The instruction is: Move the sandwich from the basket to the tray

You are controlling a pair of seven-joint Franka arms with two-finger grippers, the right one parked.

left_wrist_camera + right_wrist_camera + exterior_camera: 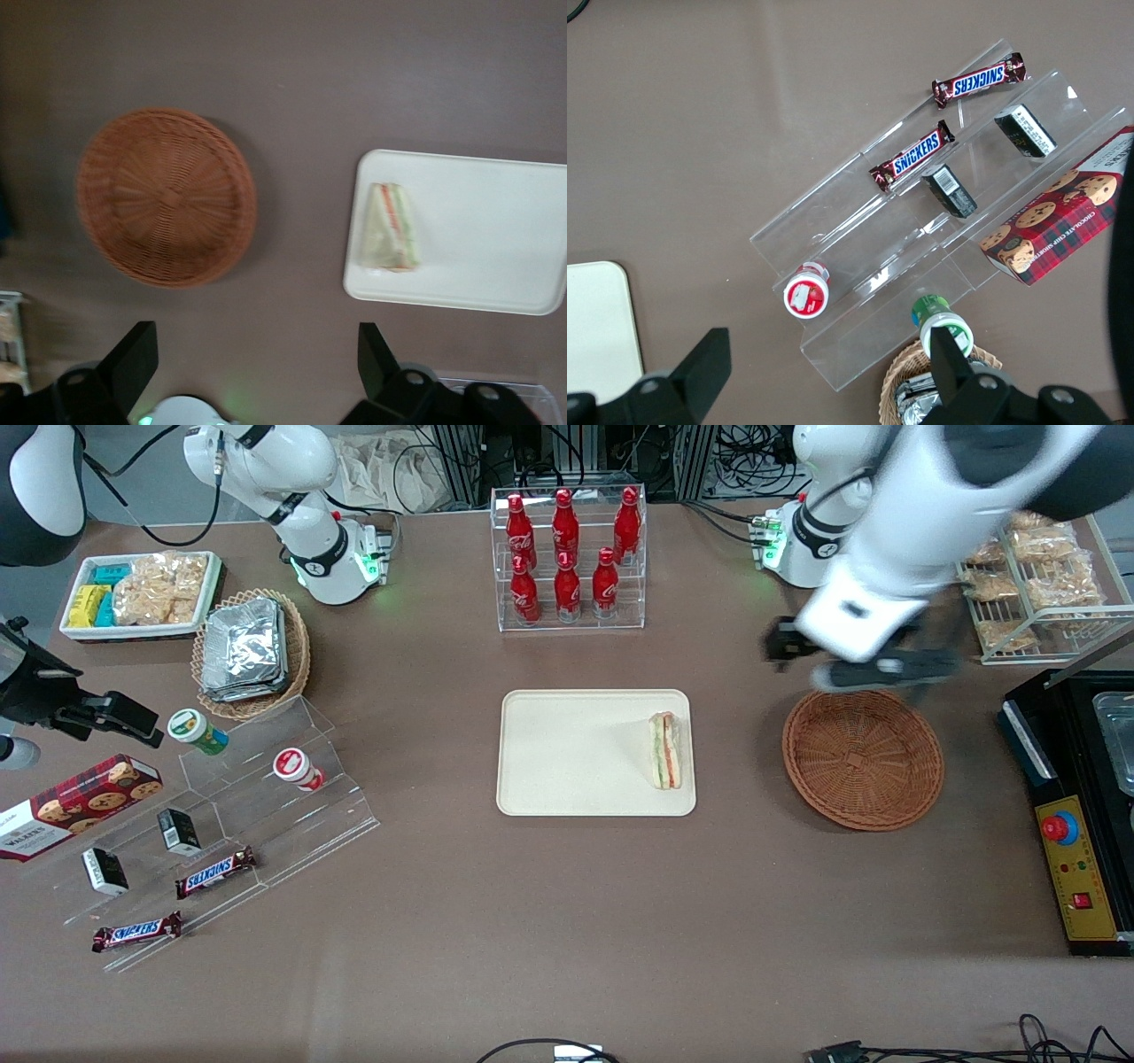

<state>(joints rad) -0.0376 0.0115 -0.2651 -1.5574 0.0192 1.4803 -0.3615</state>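
Observation:
The sandwich (pixel 666 750) (pixel 390 227), a white wedge with green and red layers, lies on the cream tray (pixel 576 753) (pixel 496 239), close to the tray edge that faces the basket. The brown wicker basket (pixel 862 759) (pixel 166 197) stands beside the tray toward the working arm's end and holds nothing. My left gripper (pixel 877 666) (pixel 257 363) hangs high above the basket's rim farthest from the front camera. It is open, its black fingers (pixel 133 359) spread wide with table and part of a white robot arm's base showing between them.
A clear rack of red bottles (pixel 567 558) stands farther from the front camera than the tray. A wire rack of snack bags (pixel 1036 576) and a black machine (pixel 1076 806) stand at the working arm's end. Acrylic steps with snacks (pixel 266 806) lie toward the parked arm's end.

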